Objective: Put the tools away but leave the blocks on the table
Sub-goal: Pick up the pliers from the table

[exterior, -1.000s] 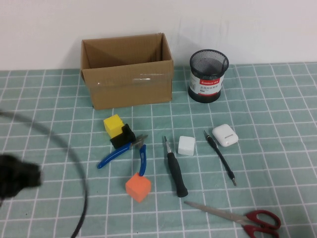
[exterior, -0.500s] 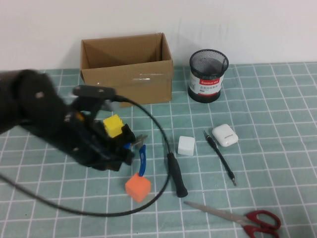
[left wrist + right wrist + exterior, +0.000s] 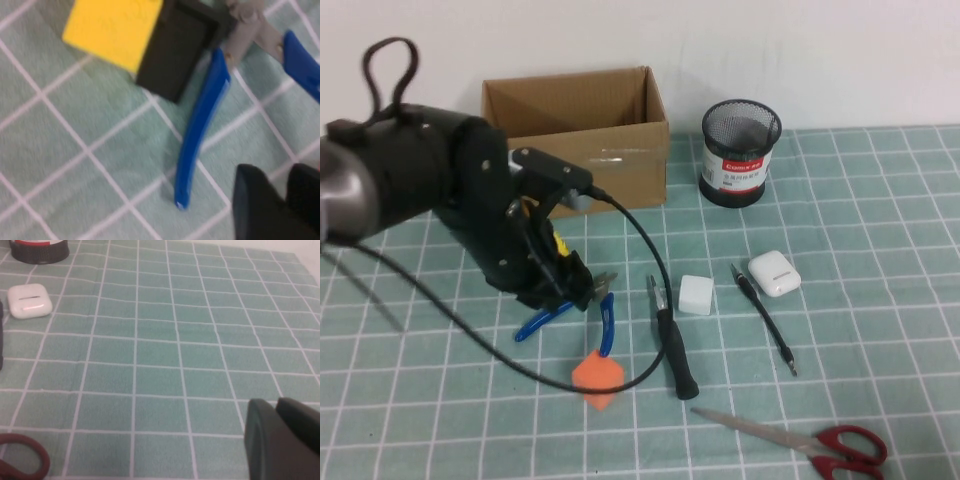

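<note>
Over the bench [image 3: 880, 200] left pincer [image 3: 280, 200] hovers by blue-handled pliers [image 3: 607, 322], fingers near-touching, nothing held, likely lining up; right pincer [image 3: 272, 427] parked, clenched empty

The high view looks down across the table [image 3: 880, 200]. The left wrist camera hovers close over the pliers [image 3: 200, 125], also seen from above; the right wrist camera skims low.

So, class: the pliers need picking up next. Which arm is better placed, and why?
Left. The left gripper hangs right over the blue-handled pliers, beside the yellow block. The right gripper is shut, over bare mat near the red-handled scissors.
</note>
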You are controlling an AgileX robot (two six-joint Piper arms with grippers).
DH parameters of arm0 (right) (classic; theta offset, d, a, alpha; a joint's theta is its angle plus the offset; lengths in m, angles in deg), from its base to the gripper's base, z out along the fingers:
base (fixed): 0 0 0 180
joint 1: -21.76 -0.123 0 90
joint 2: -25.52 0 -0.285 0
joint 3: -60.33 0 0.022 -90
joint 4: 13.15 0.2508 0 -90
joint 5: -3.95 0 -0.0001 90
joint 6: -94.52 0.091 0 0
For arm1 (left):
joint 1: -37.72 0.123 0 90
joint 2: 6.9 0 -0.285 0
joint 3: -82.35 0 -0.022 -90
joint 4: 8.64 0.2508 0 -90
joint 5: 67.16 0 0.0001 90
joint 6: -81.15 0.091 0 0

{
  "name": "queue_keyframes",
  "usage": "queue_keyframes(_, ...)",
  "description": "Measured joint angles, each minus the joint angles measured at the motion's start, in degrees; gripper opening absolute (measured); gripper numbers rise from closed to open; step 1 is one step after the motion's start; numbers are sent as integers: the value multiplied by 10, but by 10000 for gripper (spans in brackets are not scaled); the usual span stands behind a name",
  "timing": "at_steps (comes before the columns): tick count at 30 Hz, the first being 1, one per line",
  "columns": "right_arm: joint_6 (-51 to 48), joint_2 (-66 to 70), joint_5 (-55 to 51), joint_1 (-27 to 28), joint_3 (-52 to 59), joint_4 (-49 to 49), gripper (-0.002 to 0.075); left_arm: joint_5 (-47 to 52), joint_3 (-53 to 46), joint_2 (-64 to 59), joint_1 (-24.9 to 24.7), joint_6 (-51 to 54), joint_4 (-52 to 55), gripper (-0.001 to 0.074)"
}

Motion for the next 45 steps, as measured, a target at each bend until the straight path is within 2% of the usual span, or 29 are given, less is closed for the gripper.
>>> queue_keyframes(4, 0, 0, 0, 0, 0, 0, -11, 6, 29, -35, 0, 2, 4, 197)
queue_keyframes(11, 0, 0, 0, 0, 0, 0, -11, 24, 36, -73, 0, 4, 26, 219)
queue_keyframes(39, 0, 0, 0, 0, 0, 0, -11, -13, 37, -114, 0, 57, 65, 218)
queue_keyframes(42, 0, 0, 0, 0, 0, 0, -11, -13, 37, -116, -2, 57, 65, 198)
queue_keyframes(45, 0, 0, 0, 0, 0, 0, -11, -12, 39, -116, -7, 57, 66, 127)
